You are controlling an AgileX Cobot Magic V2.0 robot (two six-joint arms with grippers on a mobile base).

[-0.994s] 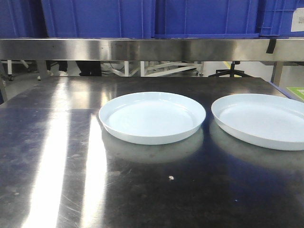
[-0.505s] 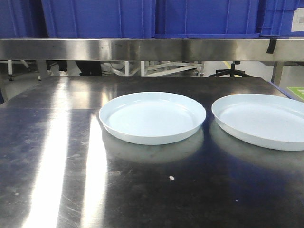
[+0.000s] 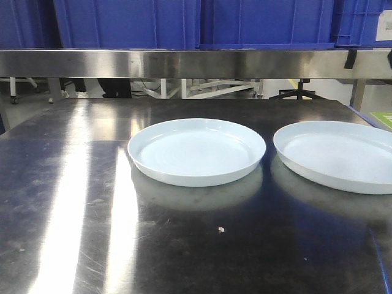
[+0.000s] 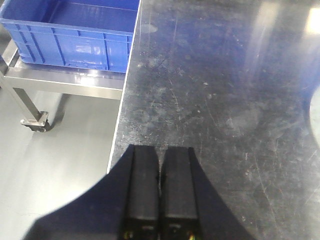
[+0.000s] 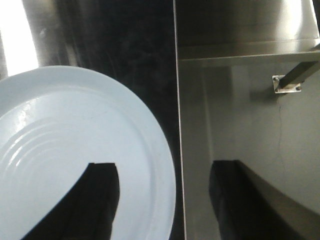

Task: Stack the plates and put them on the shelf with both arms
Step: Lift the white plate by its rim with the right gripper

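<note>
Two pale bluish-white plates lie side by side on the dark steel table. One plate (image 3: 196,150) is at the centre, the other plate (image 3: 340,154) at the right, cut by the frame edge. Only a sliver of my right arm shows in the front view. My left gripper (image 4: 159,150) is shut and empty, above the table's left edge. My right gripper (image 5: 165,172) is open above the right plate (image 5: 75,150): one finger over the plate's inside, the other beyond the table's right edge, the rim between them.
A steel shelf rail (image 3: 184,63) runs across above the back of the table, with blue crates (image 3: 128,23) on it. A blue crate (image 4: 70,32) sits on a low wheeled rack left of the table (image 4: 225,100). A table leg bracket (image 5: 287,84) shows below right.
The plates and table have not moved. The gloss on the right plate shows faint ripples.
</note>
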